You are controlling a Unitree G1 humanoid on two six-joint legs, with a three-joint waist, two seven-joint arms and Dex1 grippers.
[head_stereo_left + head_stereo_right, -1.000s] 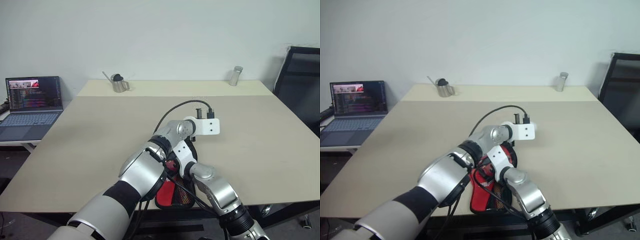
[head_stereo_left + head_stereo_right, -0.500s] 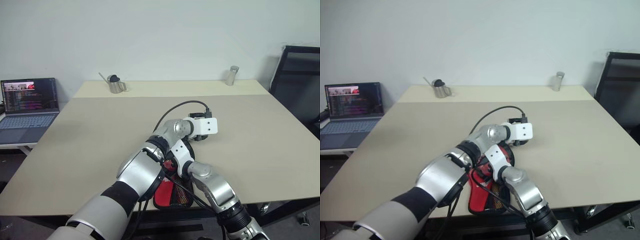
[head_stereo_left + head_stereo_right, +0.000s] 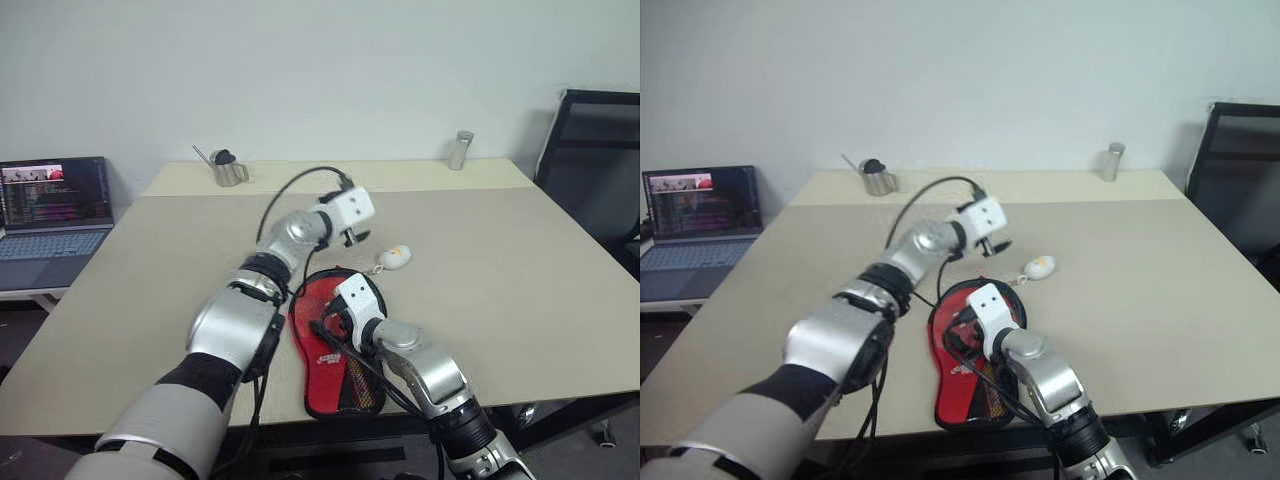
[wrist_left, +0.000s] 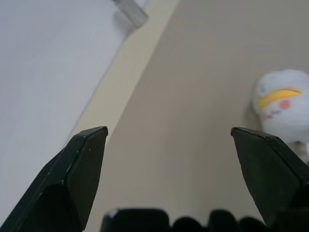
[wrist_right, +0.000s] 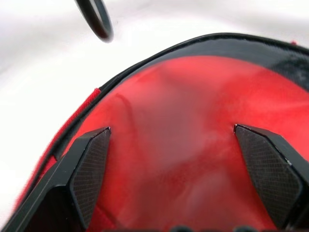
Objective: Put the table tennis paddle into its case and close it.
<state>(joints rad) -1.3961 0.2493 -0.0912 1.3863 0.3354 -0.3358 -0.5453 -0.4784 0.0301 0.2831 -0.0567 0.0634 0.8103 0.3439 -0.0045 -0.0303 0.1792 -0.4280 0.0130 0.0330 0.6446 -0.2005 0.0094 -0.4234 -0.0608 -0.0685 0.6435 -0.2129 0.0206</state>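
The case [image 3: 335, 345] lies red side up near the front edge of the table [image 3: 520, 260], its rounded end pointing away from the robot and its narrow end, with the white logo and mesh panel, nearest the front edge; a black zipper border runs round it; whether the paddle sits inside cannot be told from what shows. The right gripper [image 5: 174, 159] hangs just over the round red part of the case, fingers spread wide with nothing between them; in the right wrist view the red fabric and its black rim fill the space between the two black fingers [image 5: 84, 169], and a loop of black cable [image 5: 96, 19] crosses above. The left gripper [image 4: 169, 145] is raised above the table farther out, beyond the case, its fingers likewise spread wide and holding nothing; a small white plush charm with an orange beak [image 4: 282, 104] lies on the table just beside it, to the right of the case's round end. At the far edge stand a small metal jug [image 3: 228, 170] on the left and a metal cylinder [image 3: 459, 150] on the right; a laptop [image 3: 50, 215] sits open on a lower surface to the left; a black chair [image 3: 590, 170] stands at the right.
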